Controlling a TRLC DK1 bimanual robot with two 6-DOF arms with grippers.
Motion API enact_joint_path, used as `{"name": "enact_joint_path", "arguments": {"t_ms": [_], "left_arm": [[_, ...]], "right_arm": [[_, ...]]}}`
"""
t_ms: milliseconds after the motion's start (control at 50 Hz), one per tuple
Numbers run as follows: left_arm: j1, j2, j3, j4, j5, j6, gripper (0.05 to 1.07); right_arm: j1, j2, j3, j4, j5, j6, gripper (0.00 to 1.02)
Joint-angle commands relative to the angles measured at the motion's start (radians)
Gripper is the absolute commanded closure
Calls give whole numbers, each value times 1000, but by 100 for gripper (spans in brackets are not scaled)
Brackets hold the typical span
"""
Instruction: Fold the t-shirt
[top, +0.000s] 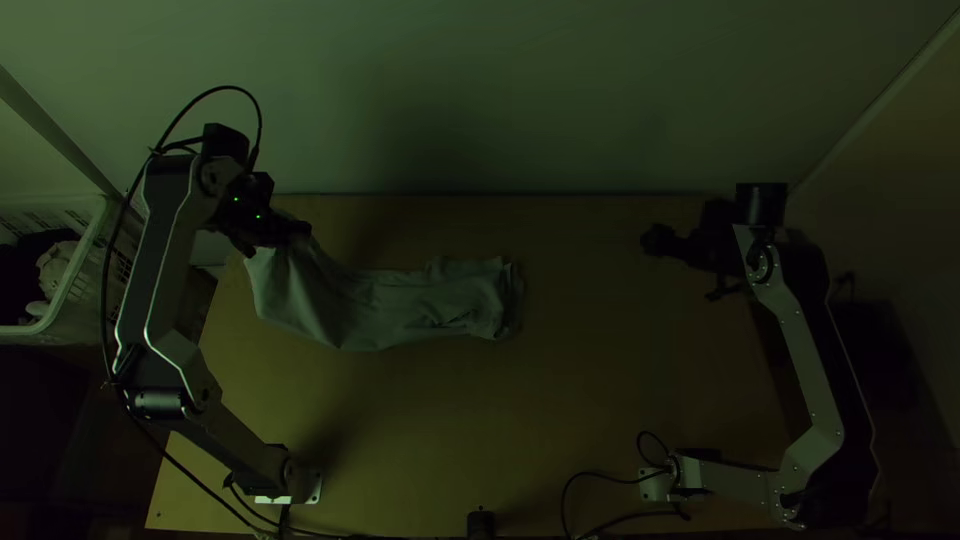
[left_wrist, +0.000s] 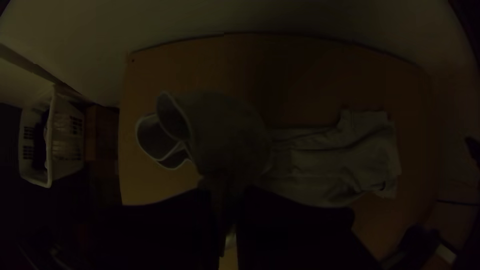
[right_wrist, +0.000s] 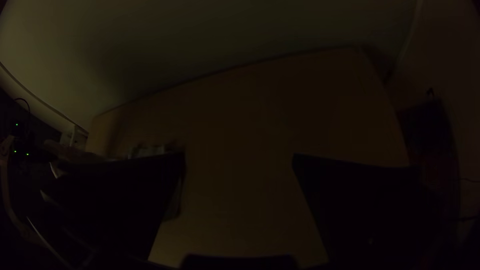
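Note:
At the table's far left, my left gripper (top: 285, 235) holds up one end of the light t-shirt (top: 385, 305). The shirt trails right from it as a narrow folded strip, wrinkled, lying on the table. In the left wrist view my left gripper (left_wrist: 229, 220) is shut on bunched cloth, and the raised part of the t-shirt (left_wrist: 225, 132) bulges beside openings with pale edges. My right gripper (top: 655, 240) is over the table's far right part, apart from the shirt. Its two fingers stand wide apart in the right wrist view, where the right gripper (right_wrist: 239, 165) has bare table between them.
A white basket (top: 85, 270) with things in it stands off the table's left edge. The wooden table (top: 600, 400) has bare surface right of the shirt and in front of it. A wall rises behind the far edge. Cables (top: 600, 480) lie near the right arm's base.

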Motion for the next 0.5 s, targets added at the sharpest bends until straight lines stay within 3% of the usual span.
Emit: {"name": "enact_joint_path", "arguments": {"t_ms": [0, 180, 480], "left_arm": [[-141, -17, 62, -30, -114, -53, 105], [-363, 6, 91, -4, -237, -77, 105], [-555, 152, 227, 12, -245, -171, 105]], "right_arm": [[-22, -48, -42, 11, -17, 12, 4], [-26, -97, -105, 40, -30, 23, 4], [-26, -175, -194, 57, -31, 32, 4]]}}
